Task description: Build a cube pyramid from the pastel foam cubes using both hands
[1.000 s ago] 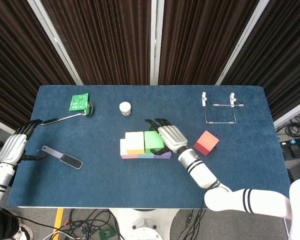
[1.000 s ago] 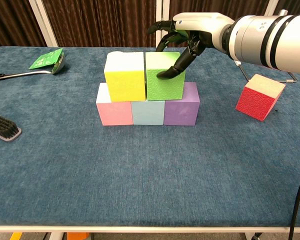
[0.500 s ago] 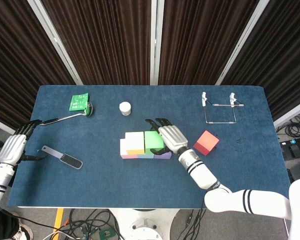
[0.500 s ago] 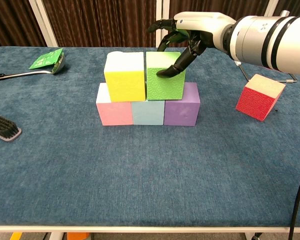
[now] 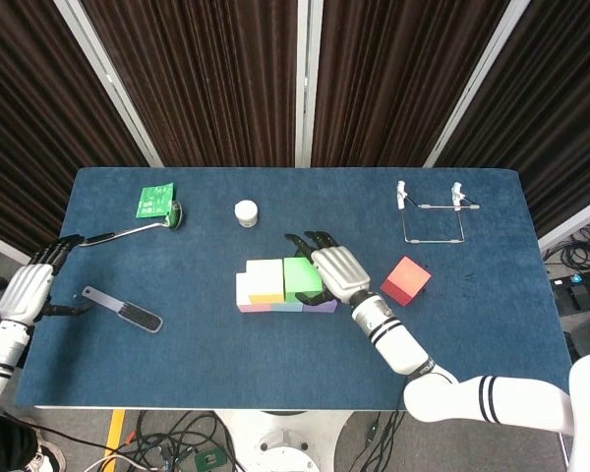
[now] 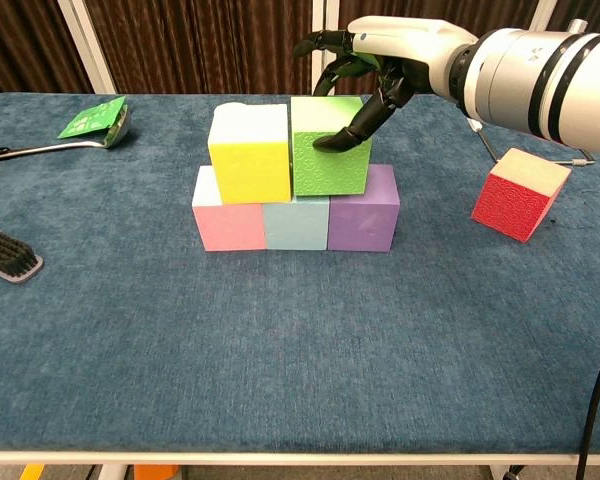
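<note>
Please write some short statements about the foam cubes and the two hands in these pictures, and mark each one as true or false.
1. The bottom row holds three cubes. True.
2. The green cube stands beside the yellow cube on the second row. True.
3. The red cube tops the pyramid. False: it lies apart on the table, tilted.
4. The right hand holds the red cube. False: it is at the green cube.
5. The left hand holds the brush. False: it holds nothing.

Right robot hand (image 6: pixel 365 75) blocks green cube (image 6: pixel 325 150) top; front carpet open.
</note>
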Controlling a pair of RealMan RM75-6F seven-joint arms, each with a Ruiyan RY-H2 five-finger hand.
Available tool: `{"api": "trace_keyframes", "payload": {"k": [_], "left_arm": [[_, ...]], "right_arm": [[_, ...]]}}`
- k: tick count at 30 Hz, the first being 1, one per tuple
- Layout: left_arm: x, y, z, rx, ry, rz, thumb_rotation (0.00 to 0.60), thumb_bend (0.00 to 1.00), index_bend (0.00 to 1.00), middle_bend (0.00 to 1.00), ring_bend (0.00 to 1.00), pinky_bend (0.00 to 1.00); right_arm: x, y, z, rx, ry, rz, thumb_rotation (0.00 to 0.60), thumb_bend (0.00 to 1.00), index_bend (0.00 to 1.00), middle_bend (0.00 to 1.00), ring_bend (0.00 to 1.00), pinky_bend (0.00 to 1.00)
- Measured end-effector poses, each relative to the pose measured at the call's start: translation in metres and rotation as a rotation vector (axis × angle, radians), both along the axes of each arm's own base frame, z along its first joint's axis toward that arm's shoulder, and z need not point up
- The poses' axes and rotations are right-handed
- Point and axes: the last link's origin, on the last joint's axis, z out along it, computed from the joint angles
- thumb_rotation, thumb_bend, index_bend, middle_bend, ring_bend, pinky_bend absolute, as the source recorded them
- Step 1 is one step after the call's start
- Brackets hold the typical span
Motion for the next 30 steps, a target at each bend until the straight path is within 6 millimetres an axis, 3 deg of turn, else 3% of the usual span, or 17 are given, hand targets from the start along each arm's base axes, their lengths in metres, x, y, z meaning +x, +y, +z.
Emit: {"api": "trace_keyframes", "payload": {"k": [30], "left_arm": [[-0.005, -0.001, 0.001, 0.002, -0.004, 0.001, 0.6, 0.06, 0.08, 0.05, 0.01, 0.07]], "right_arm": [[0.005, 0.0, -0.011, -0.007, 0.031, -0.006, 0.6, 0.21, 0.0, 0.38, 0.0, 0.0]]}}
